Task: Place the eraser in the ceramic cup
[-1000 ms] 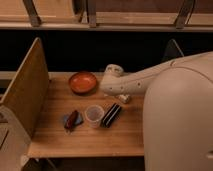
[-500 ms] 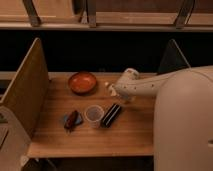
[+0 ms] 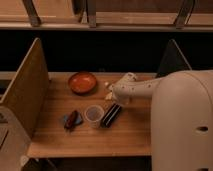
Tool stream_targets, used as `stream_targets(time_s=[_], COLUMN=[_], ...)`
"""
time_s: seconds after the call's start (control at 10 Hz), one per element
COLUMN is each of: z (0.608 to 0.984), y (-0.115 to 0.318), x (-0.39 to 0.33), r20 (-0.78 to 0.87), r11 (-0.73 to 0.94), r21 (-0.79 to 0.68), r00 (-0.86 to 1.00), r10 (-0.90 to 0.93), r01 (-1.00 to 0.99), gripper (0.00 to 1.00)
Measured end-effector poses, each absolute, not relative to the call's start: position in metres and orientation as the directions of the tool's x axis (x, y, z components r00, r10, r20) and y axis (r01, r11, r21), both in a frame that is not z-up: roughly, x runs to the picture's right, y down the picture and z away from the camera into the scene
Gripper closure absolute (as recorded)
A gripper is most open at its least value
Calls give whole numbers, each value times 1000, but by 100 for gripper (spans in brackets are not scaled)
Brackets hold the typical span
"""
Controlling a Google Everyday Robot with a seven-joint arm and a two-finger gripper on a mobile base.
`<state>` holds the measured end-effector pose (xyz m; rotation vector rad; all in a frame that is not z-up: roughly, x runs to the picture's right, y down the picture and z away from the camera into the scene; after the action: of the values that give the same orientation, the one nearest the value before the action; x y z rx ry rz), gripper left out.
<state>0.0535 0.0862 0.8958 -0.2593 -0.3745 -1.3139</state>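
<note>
The robot's white gripper (image 3: 109, 91) is hovering low over the pale wooden table (image 3: 55, 142), between the wide orange-brown shallow bowl (image 3: 82, 82) to its left and the task's things in front. It is open, and it appears to be carrying nothing. Just in front of it the long black rectangular eraser (image 3: 111, 115) with pale lengthwise stripes is lying flat on the wood, slanting, its far end reaching up close under the wrist. It is resting right beside the small pale whitish ceramic cup (image 3: 93, 114), which is standing upright with its mouth showing no contents. The gripper is probably sitting there because the eraser has to be picked up first, and the short gap to the cup is making for a brief carry. The thick white arm (image 3: 145, 90) is stretching in from the right across the table's back half, nearly level and bending slightly down at the wrist. Left of the cup, a dark red object (image 3: 73, 119) is lying on a blue cloth (image 3: 66, 120), clear of the likely path.
</note>
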Motion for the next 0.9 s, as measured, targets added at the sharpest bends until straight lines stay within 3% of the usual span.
stream_targets(time_s=[0.4, 0.9], z=[903, 917], y=[101, 119], x=[48, 66], r20=[478, 569], r11=[142, 134], r21=[54, -26], r00=[99, 125], r10=[-873, -813], r01=[988, 991], gripper=[20, 20])
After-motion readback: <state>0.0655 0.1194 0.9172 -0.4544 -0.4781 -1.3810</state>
